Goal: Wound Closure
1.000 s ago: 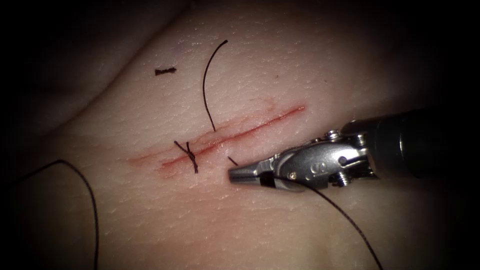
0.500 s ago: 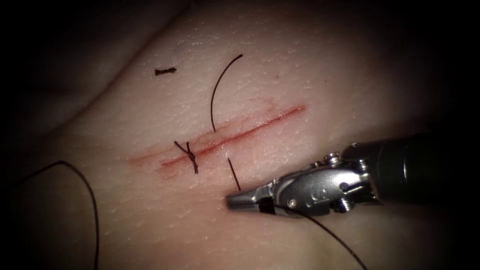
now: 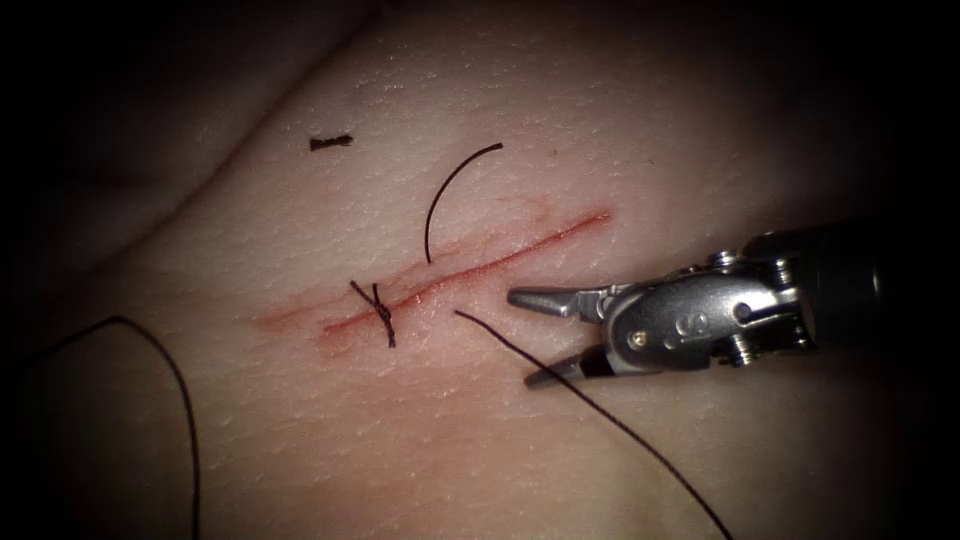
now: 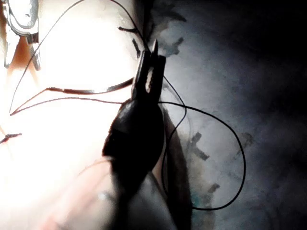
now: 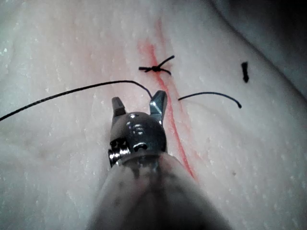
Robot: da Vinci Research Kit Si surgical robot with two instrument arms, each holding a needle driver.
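The pale pork tissue (image 3: pixel 620 120) carries a red straight cut (image 3: pixel 500 255) whose long axis runs from lower left to upper right in the endoscope view. A dark tied knot (image 3: pixel 380 312) sits across its lower-left part. The right arm's steel hand (image 3: pixel 521 338) lies right of the cut, tips pointing left, jaws spread apart and gripping nothing. The black thread (image 3: pixel 600 410) leaves the tissue just right of the cut and runs diagonally to the lower right, crossing the lower jaw. A short curved thread tail (image 3: pixel 450 185) rises left of the cut – free end pointing upper right. The left arm's dark hand (image 4: pixel 149 62) stands among thread loops – its hold, and the needle's place, cannot be told.
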